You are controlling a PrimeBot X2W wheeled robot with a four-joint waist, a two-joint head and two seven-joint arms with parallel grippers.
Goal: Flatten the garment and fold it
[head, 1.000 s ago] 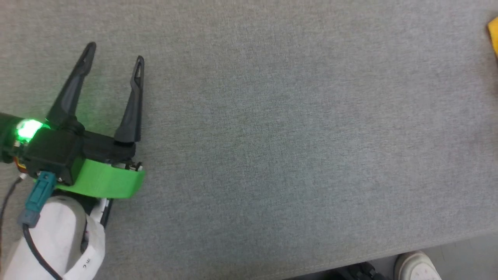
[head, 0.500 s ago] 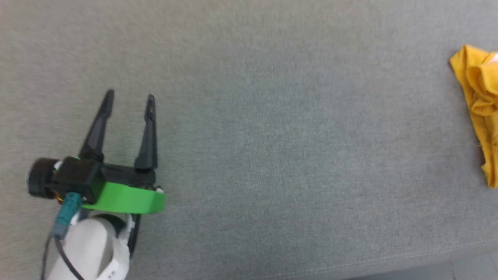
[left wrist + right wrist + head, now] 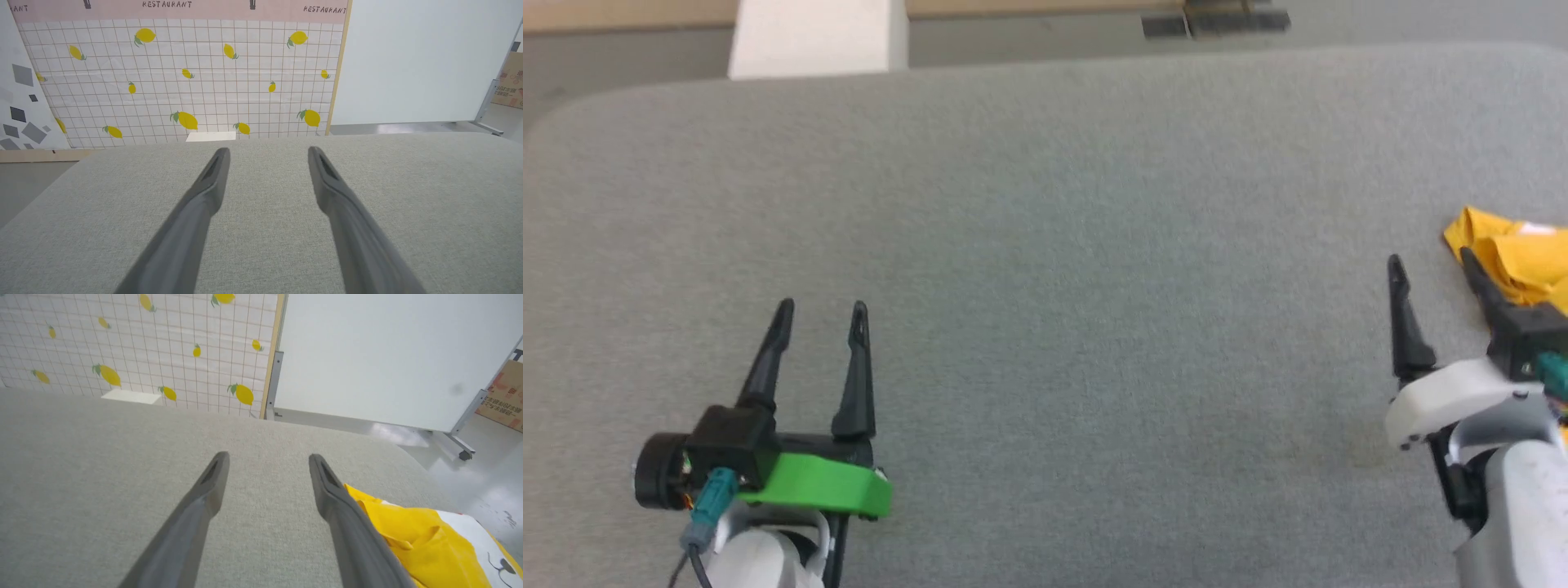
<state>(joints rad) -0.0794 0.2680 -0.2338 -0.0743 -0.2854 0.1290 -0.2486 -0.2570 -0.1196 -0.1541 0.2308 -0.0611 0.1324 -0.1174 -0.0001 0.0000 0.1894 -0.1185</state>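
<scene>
**A:** What can't you read?
**B:** The garment (image 3: 1515, 253) is cut off at the frame edge in the head view. In the right wrist view the frame edge and that gripper's own outer finger cover part of it. Full outline unreadable, and I can't tell which part of the shirt is nearest.
**A:** What does show?
**B:** Bright yellow cloth, bunched into folds, not flat. There's a white patch with thin black marks on the side away from the finger.
**A:** Where is it relative to the hands?
**B:** On the grey fabric surface (image 3: 1045, 245), just beside the right gripper (image 3: 1431, 256), on its outer side. The outer fingertip overlaps the yellow edge in the head view, but I can't tell if it touches. It's well apart from the left gripper (image 3: 822, 306), across the surface.
**A:** Jaws?
**B:** Both spread wide, holding nothing, with grey surface between the fingers.
</scene>
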